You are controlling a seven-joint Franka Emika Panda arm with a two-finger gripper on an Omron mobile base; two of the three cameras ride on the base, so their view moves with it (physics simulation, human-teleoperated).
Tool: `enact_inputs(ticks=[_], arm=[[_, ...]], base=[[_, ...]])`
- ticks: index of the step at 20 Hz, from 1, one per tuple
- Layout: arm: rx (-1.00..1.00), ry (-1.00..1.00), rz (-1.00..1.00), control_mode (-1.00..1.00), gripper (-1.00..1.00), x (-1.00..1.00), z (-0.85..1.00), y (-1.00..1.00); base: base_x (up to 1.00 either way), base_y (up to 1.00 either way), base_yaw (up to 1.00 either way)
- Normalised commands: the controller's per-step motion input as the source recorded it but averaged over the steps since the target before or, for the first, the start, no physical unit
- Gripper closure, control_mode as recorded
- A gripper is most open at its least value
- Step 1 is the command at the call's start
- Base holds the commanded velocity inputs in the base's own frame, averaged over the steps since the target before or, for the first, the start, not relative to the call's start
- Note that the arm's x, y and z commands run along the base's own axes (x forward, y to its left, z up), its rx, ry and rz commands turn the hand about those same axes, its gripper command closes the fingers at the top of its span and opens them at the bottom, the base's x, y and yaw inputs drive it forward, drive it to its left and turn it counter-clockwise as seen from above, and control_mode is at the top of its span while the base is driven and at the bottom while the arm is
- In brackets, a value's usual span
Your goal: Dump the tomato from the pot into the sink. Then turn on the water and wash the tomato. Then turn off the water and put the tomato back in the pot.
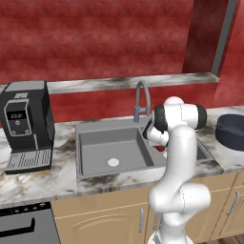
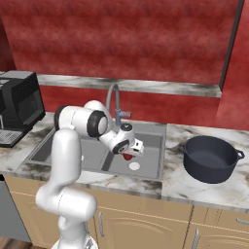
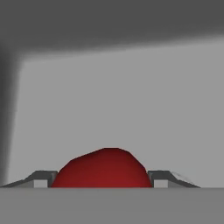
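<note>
The glossy red tomato (image 3: 103,168) sits tight between my two dark fingertips (image 3: 41,179), with the grey sink floor beyond it. My gripper (image 2: 129,154) reaches down into the right basin of the sink (image 2: 151,130), shut on the tomato (image 2: 127,156) just above the pale drain (image 2: 134,166). From the left side the tomato (image 1: 161,148) peeks out beside my wrist. The dark navy pot (image 2: 211,158) stands upright on the counter to the right of the sink and looks empty; its rim also shows as the pot (image 1: 231,131). The gooseneck faucet (image 2: 114,99) rises behind the basins with no water running.
A black coffee machine (image 1: 26,124) stands on the counter left of the sink (image 1: 95,126). The faucet (image 1: 141,97) arches close above my wrist. A red wall with a marble ledge (image 1: 119,83) runs behind. A stove edge (image 1: 24,214) shows at lower left.
</note>
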Motion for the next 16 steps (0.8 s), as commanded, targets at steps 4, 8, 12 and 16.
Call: enact_inputs(ticks=[4,8,12,16], arm=[[0.0,0.0,0.03,-1.0,1.0,0.25,-0.21,0.0],[0.0,0.0,0.03,-1.0,-1.0,0.21,-0.19,-0.01],[0.0,0.0,0.0,-1.0,-1.0,0.03,-0.03,0.0],[0.0,0.0,0.0,-1.0,-1.0,0.0,0.0,0.0]], base=[[0.0,0.0,0.0],[0.0,0.0,0.0],[0.0,0.0,0.0],[0.0,0.0,0.0]])
